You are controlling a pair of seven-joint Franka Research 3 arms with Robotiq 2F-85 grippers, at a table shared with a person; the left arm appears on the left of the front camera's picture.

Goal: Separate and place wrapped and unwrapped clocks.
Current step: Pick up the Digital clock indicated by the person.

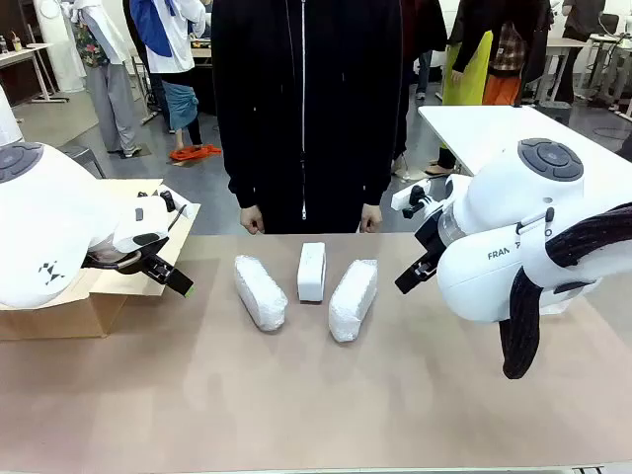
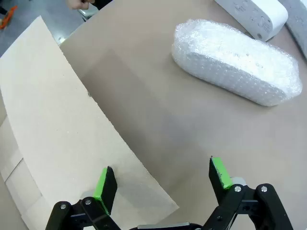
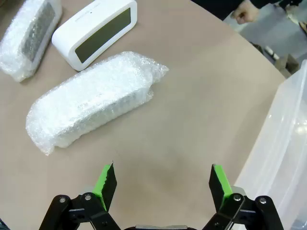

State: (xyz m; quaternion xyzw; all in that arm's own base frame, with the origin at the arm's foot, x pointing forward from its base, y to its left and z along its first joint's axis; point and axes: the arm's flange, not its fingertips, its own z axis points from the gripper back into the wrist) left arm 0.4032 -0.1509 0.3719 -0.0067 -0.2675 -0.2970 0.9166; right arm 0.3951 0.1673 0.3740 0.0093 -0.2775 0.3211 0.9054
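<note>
Three clocks lie side by side at the table's middle. The left wrapped clock (image 1: 260,291) (image 2: 235,62) and the right wrapped clock (image 1: 354,298) (image 3: 91,98) are oblong bundles in bubble wrap. Between them lies the bare white unwrapped clock (image 1: 311,271) (image 3: 96,33) (image 2: 254,14), dark face showing. My left gripper (image 1: 166,275) (image 2: 163,179) hovers open at the cardboard box's edge, left of the clocks. Right of the clocks, my right gripper (image 1: 411,273) (image 3: 163,179) hangs open above bare table. Neither gripper holds anything.
An open cardboard box (image 1: 89,296) (image 2: 57,124) stands at the table's left. A clear plastic bin (image 3: 283,143) stands at the right. A person in black stands at the far edge with hands (image 1: 252,219) (image 3: 244,12) low. There is free table in front of the clocks.
</note>
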